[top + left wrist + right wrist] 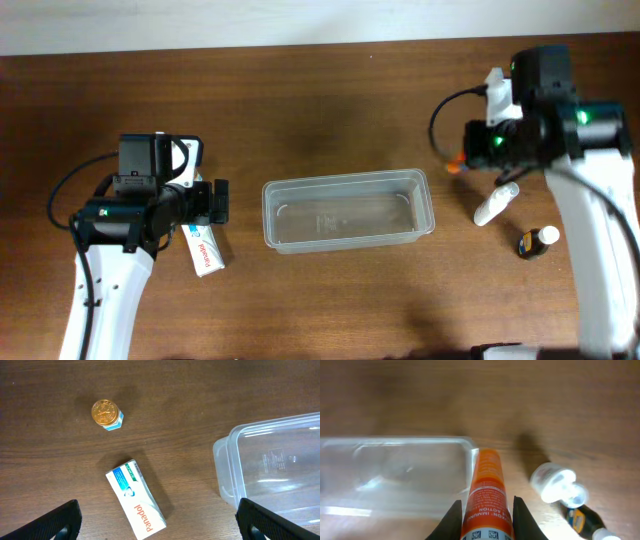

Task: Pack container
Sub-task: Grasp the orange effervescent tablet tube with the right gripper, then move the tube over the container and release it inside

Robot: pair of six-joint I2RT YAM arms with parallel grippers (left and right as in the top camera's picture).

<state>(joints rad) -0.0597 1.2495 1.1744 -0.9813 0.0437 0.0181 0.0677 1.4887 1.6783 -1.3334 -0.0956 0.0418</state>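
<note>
Dark wood-grain worktop [320, 100], with a pale strip of wall along its far edge. Contents as I log them from the console:

1. Right tool [487, 521]. Both fingers are pressed against the sides of an orange tube [487, 485], gripped near its printed end. The tube's long axis runs out along the fingers. I cannot tell whether it hangs straight down.

2. Left tool [215, 203]. The fingers are spread wide with nothing between them. A panadol box [136, 499] lies flat on the worktop beneath it. A small gold-lidded jar [106, 414] sits farther out, well apart from the box.

3. Container [345, 183]. This clear tub has nothing in it and sits mid-worktop between the two arms. Its long axis runs left to right.

4. Governing relation. The container lies to the left of the right tool, with its right short wall on the near side. From the right wrist, the tube's free end shows just beside that wall's corner. The tub stretches away leftward, so the tube stands crosswise to its long side. I judge the loaded right arm to be the one placed to deliver, by a short leftward travel over the rim.

5. Right-hand remainder. A white bottle [497, 205] stands upright just beside the right arm. A small dark bottle [537, 242] with a white cap sits near it. Both are apart from the container.
</note>
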